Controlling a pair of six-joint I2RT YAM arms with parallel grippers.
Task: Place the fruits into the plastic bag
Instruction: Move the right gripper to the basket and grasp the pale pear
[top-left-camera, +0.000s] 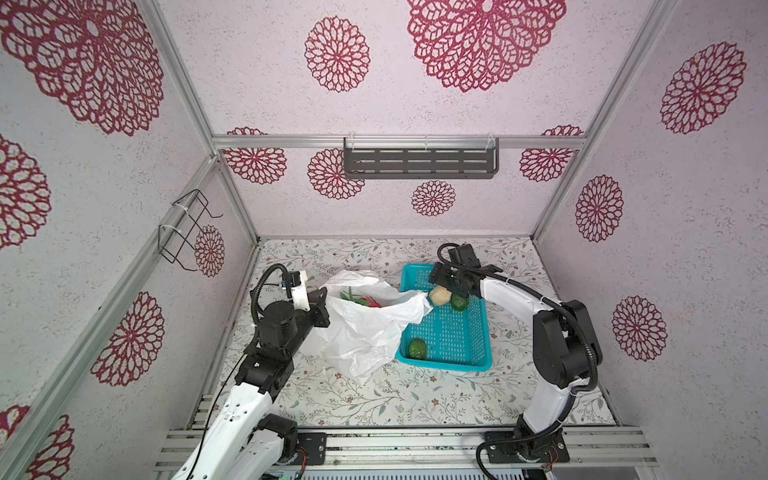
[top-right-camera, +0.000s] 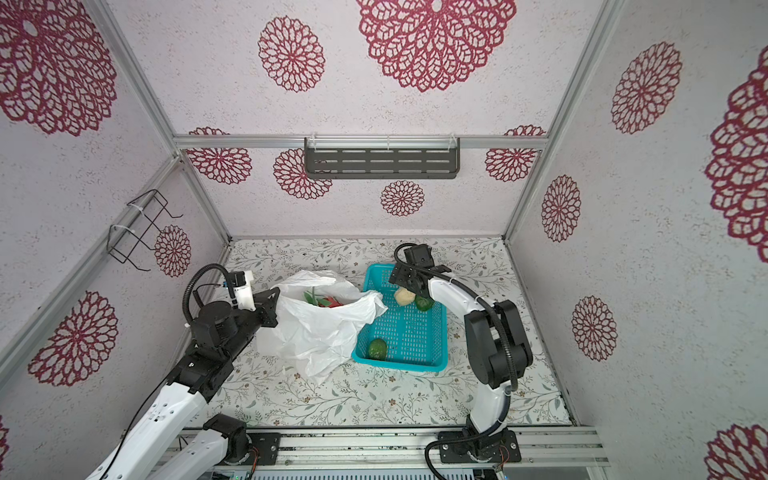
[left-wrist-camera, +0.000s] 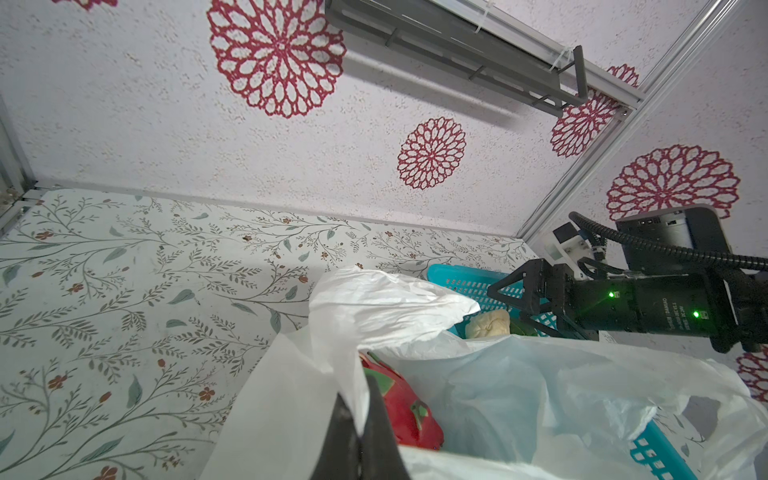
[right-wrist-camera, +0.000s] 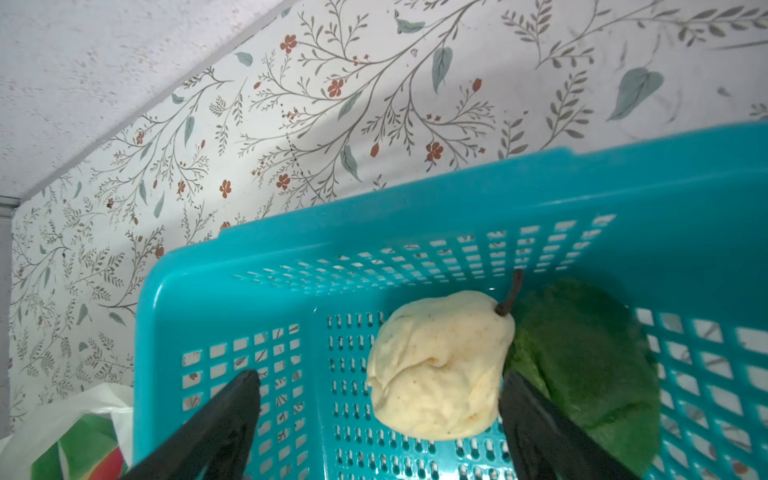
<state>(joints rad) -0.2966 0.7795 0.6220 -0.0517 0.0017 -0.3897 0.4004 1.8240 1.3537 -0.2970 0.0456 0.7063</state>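
The white plastic bag (top-left-camera: 365, 328) (top-right-camera: 316, 328) stands open left of the teal basket (top-left-camera: 444, 365) (top-right-camera: 399, 365). My left gripper (left-wrist-camera: 359, 415) (top-left-camera: 322, 305) is shut on the bag's rim. Inside the bag (left-wrist-camera: 519, 382) lies a red fruit with green leaves (left-wrist-camera: 409, 409) (top-left-camera: 365, 300). A pale yellow fruit (right-wrist-camera: 440, 365) (top-left-camera: 439, 296) and a dark green fruit (right-wrist-camera: 582, 361) (top-left-camera: 459, 302) lie together at the basket's far end. My right gripper (right-wrist-camera: 380, 382) (top-left-camera: 446, 286) is open above the pale fruit. Another green fruit (top-left-camera: 417, 348) (top-right-camera: 377, 348) sits in the basket's near left corner.
The basket's perforated walls (right-wrist-camera: 415, 208) rise around the fruits. The bag's right flap (top-left-camera: 415, 307) hangs over the basket's left rim. A grey slotted shelf (top-left-camera: 419, 162) hangs on the back wall and a wire rack (top-left-camera: 187, 232) on the left wall.
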